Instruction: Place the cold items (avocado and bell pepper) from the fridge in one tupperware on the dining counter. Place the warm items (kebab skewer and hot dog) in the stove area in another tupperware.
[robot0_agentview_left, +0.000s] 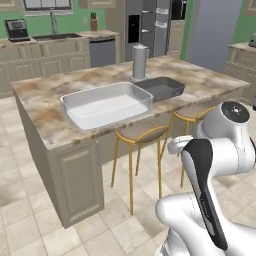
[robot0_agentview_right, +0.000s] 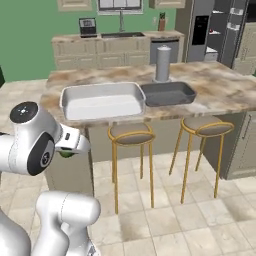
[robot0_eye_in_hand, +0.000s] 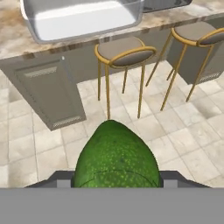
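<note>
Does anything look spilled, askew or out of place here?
Nothing stands out. The white tub and grey tray sit flat on the dining counter, both empty, and the avocado is in the gripper.

Two round stools (robot0_agentview_right: 131, 133) with gold legs and brown seats stand on the tiled floor (robot0_agentview_right: 175, 220). A grey cylinder (robot0_agentview_right: 163, 63) stands upright. Along the green wall: a sink (robot0_agentview_left: 56, 36), a dishwasher (robot0_agentview_left: 102, 52), a knife block (robot0_agentview_left: 93, 22)
</note>
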